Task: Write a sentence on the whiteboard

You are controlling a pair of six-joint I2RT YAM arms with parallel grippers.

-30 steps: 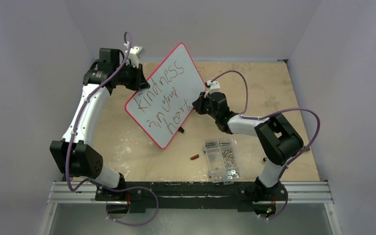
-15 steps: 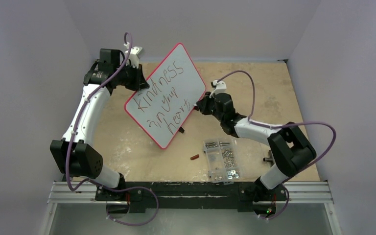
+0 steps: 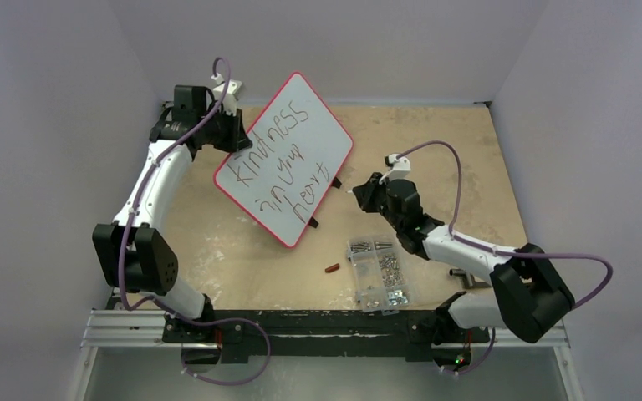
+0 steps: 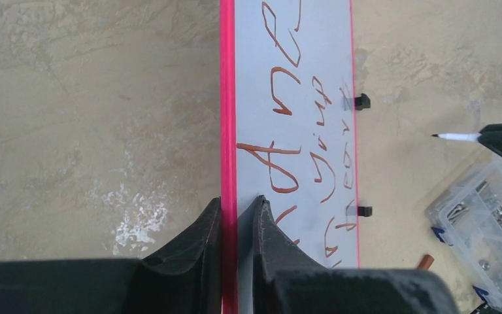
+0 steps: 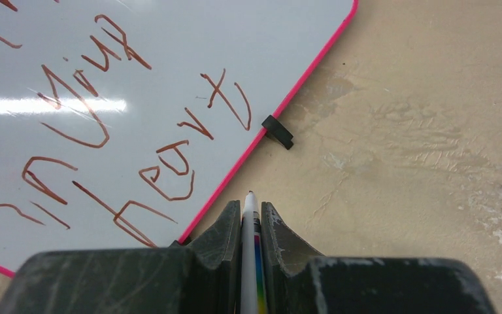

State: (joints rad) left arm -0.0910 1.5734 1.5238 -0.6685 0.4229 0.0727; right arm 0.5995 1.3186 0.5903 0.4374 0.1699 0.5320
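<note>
The whiteboard (image 3: 301, 150), white with a pink rim, lies tilted at the back left of the table. The sentence (image 3: 274, 171) runs across it in three brown-red lines reading "kindness in your heart". My left gripper (image 3: 238, 134) is shut on the board's upper-left rim; in the left wrist view its jaws (image 4: 237, 203) straddle the pink rim (image 4: 227, 131). My right gripper (image 3: 359, 190) hovers right of the board, apart from it. It is shut on a white marker (image 5: 250, 219) with a rainbow stripe, tip pointing at the table beside the board's edge (image 5: 235, 167).
A clear compartmented screw box (image 3: 379, 272) sits at the near middle-right, with a small brown cap (image 3: 332, 269) left of it. Black clip feet (image 5: 278, 131) stick out from the board's right rim. A small dark object (image 3: 468, 280) lies by the right arm.
My right arm has drawn back from the board toward the right and the near side, marker still held. The board has turned slightly in place.
</note>
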